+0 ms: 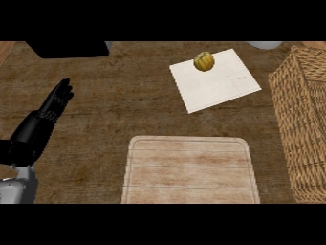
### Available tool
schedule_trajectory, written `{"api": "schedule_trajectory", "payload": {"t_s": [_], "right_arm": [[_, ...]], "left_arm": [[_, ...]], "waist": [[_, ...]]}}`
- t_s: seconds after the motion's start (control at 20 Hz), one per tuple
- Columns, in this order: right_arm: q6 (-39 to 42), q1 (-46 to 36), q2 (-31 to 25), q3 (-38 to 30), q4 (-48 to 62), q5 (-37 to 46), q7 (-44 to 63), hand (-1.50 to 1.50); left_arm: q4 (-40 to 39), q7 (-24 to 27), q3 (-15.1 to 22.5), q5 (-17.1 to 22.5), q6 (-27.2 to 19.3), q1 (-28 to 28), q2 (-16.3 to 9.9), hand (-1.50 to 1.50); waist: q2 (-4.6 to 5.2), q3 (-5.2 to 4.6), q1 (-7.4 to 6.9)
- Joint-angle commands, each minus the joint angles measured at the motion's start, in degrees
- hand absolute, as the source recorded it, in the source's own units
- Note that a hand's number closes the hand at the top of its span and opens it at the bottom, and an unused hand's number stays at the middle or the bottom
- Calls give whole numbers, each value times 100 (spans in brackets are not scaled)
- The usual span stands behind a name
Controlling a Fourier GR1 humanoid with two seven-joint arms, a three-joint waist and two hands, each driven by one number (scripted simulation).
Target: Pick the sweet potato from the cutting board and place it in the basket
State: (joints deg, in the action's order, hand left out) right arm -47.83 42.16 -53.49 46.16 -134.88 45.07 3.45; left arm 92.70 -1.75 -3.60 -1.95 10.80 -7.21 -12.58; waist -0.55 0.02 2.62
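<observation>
- While nothing is grasped yet, the task looks to be at its start: the left robot hand (55, 102) lies over the worktop (116, 95) at the left, fingers straight and empty; the right one is out of sight.
- Nearest, the wooden cutting board (189, 170) is bare.
- To the right, the basket (312, 124) runs along the edge.
- Farthest, the sweet potato (204, 61) sits on a white sheet (215, 83), so the next move probably calls for a long reach across open worktop.

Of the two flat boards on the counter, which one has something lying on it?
The white board, the tilted one farther back beside the wicker basket. A yellowish sweet potato lies at its far corner. The wooden cutting board nearer the robot carries nothing.
</observation>
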Motion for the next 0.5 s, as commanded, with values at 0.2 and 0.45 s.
{"api": "schedule_trajectory", "payload": {"t_s": [0.2,0.45], "right_arm": [[-695,812,-1071,-819,-1580,-665,486,150],[-880,639,-1051,-1249,-1640,-912,914,150]], "left_arm": [[-174,76,-102,48,75,-203,-84,0],[-36,-76,53,18,63,-216,23,0]], "waist": [[48,-17,-17],[60,-22,-102]]}}
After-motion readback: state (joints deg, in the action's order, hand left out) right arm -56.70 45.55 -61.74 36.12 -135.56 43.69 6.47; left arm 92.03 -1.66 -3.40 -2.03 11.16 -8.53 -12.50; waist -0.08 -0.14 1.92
